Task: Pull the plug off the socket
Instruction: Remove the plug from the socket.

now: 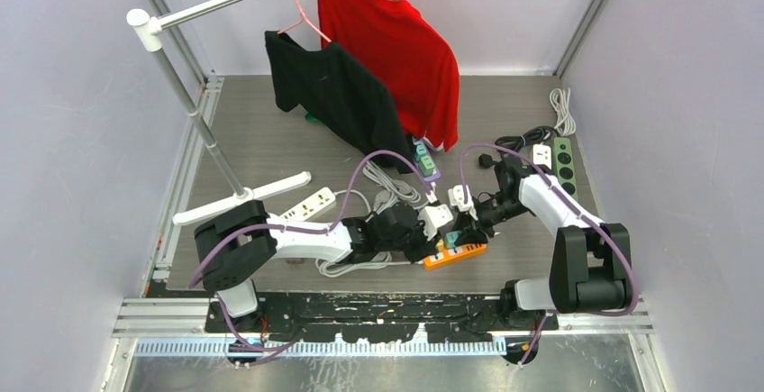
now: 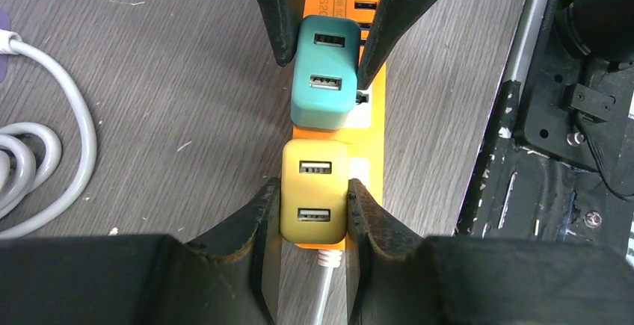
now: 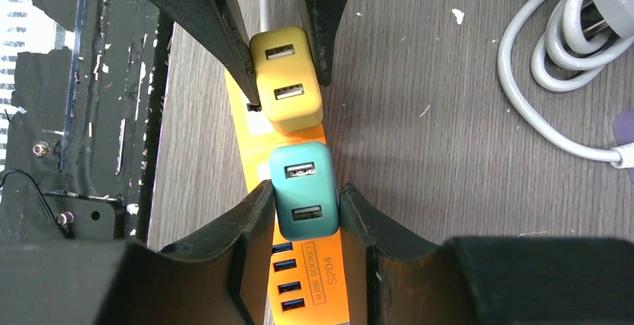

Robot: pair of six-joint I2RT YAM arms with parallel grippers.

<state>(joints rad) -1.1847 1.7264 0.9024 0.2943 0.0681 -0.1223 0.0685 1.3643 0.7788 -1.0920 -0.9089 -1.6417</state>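
**Bimanual grasp on two seated plugs.** The left end effector (image 2: 312,196) was clenched on the yellow plug (image 2: 314,183), one finger (image 2: 258,213) pressed against each flank. The right end effector (image 3: 303,198) was clamped in the same way on the teal plug (image 3: 303,187). Both plugs sat seated in the orange socket strip (image 3: 330,276), which lay flat on the surface (image 2: 149,78) directly between the two end effectors. The teal plug stood just beyond the left fingertips, narrowly apart from the yellow one.

A clean extraction probably called for one end effector to pin the strip down through its plug. The other would then draw its plug straight off the socket face along the prong axis, without rocking.

The opposing fingers crowded close ahead of each end effector, leaving little room to swing. The strip's cord (image 2: 323,295) ran out beneath the left end effector. A grey cable (image 3: 549,48) was coiled well to one side of the right end effector. A black base rail (image 2: 523,153) ran near the other side.
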